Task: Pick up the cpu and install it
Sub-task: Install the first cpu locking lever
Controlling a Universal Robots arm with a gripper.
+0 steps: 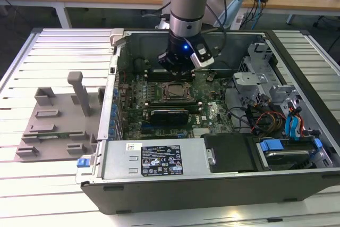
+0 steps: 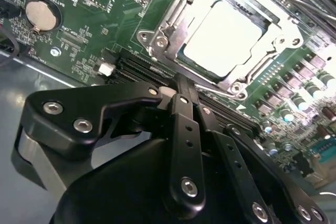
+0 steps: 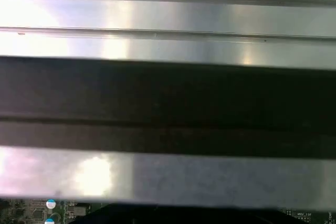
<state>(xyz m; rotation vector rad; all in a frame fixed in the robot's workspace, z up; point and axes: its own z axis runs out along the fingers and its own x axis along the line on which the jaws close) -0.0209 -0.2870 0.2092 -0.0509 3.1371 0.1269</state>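
Inside the socket [image 2: 223, 38] the cpu [image 2: 223, 32] lies glare-washed; the pincer [image 2: 181, 95], fingers together, hovers empty.

cpu [image 2: 223, 32] in socket [image 2: 157, 40], inside case [image 1: 212, 184]

Fingers [image 2: 181, 95] mostly behind black linkage.

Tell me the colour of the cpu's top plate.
Silvery-white, with a darker rim; the cpu shows best in the second wrist view.
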